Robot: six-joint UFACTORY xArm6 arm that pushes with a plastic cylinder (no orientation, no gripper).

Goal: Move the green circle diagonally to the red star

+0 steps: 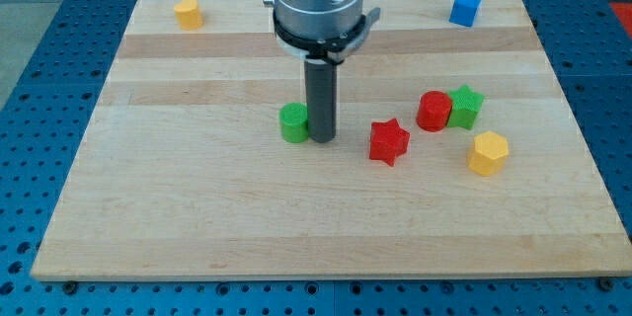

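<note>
The green circle sits near the middle of the wooden board. My tip rests on the board right against the green circle's right side. The red star lies to the right of my tip and slightly lower in the view, a short gap away. The rod and the arm's grey body rise from the tip to the view's top.
A red circle touches a green star right of the red star. A yellow hexagon lies below them. A yellow block sits at the top left, a blue block at the top right.
</note>
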